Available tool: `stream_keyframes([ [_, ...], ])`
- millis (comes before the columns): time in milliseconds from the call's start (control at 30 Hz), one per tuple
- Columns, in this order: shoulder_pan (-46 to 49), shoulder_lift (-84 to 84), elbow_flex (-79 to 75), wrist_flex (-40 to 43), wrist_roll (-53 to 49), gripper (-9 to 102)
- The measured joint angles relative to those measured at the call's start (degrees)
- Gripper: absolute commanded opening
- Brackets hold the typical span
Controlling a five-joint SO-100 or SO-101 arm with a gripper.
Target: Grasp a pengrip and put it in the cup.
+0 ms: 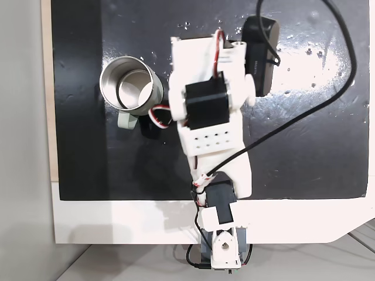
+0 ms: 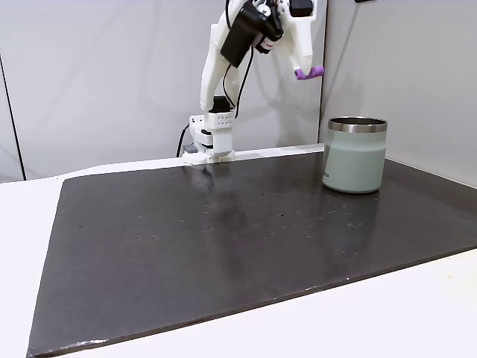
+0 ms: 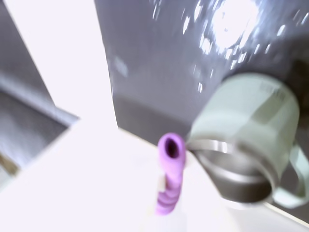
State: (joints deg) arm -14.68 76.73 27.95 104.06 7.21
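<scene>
we see wrist view motion-blurred: pengrip (image 3: pixel 170 169) smeared, cup (image 3: pixel 241 145) soft-edged. in overhead fixed view, arm (image 1: pixel 208 111) hides gripper; jaws unreadable to us.

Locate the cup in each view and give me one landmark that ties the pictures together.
A fixed view from above: the cup stands upper left on the dark mat, mouth open to the camera, handle toward the bottom.
A fixed view from the side: it stands at right on the mat, below the raised purple pengrip.
Wrist view: it sits right of centre, blurred, tilted in frame, beside the pengrip.
Shared landmark: the dark mat.
</scene>
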Motion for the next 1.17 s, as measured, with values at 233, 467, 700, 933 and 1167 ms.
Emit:
stream_keyframes([
  [233, -12.57, -1.14, 0.00, 0.00, -1.85, 0],
  [467, -18.02, -7.82, -0.62, -0.18, -2.46, 0],
  [700, -19.34, -8.70, -0.62, -0.18, -2.46, 19],
  [933, -19.34, -8.70, -0.62, -0.18, -4.04, 33],
  [1167, -19.16, -8.70, -0.62, -0.18, -4.57, 32],
])
